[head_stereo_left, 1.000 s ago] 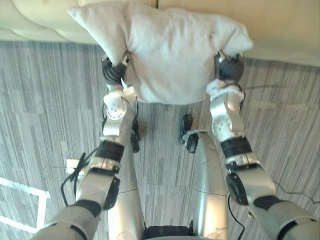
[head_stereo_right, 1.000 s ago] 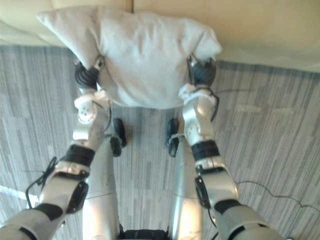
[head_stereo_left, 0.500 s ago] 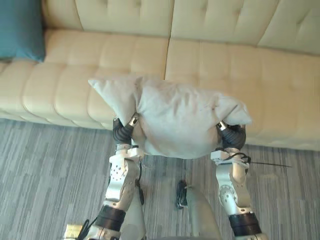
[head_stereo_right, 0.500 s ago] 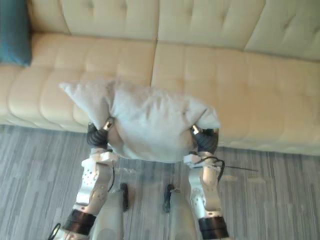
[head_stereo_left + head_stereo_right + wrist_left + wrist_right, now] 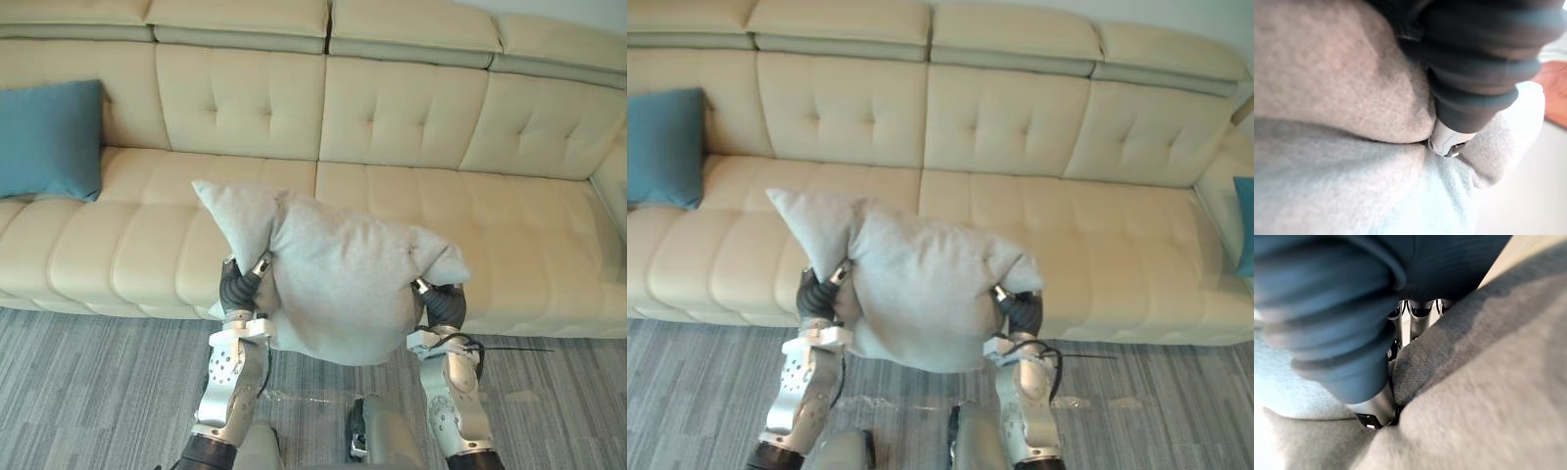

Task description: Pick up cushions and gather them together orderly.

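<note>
In the left eye view the grey cushion (image 5: 338, 284) is held up off the floor (image 5: 88, 392), in front of the seat of a cream sofa (image 5: 411, 117), between the two hands. The left hand (image 5: 238, 287) is at the cushion's left side below a bunched-up corner, and the right hand (image 5: 446, 305) is at its right side under the opposite corner. Both dark ribbed covers press into the cloth. A teal cushion (image 5: 49, 137) leans against the sofa back at the far left, well apart from the grey one. The right eye view shows the same hold and adds a second teal cushion (image 5: 1244, 225) at the sofa's far right end, cut by the picture's edge. In the left wrist view the grey cloth folds right over the front of the left hand. Its grasp is buried in the crease, but it is clenched on the cushion, which hangs held up between the hands. The right wrist view shows more: the right hand's fingers (image 5: 1420, 318) run down behind a ridge of grey cloth while its thumb (image 5: 1380, 406) sits on the near side of that ridge, so this hand pinches the grey cushion between them.
</note>
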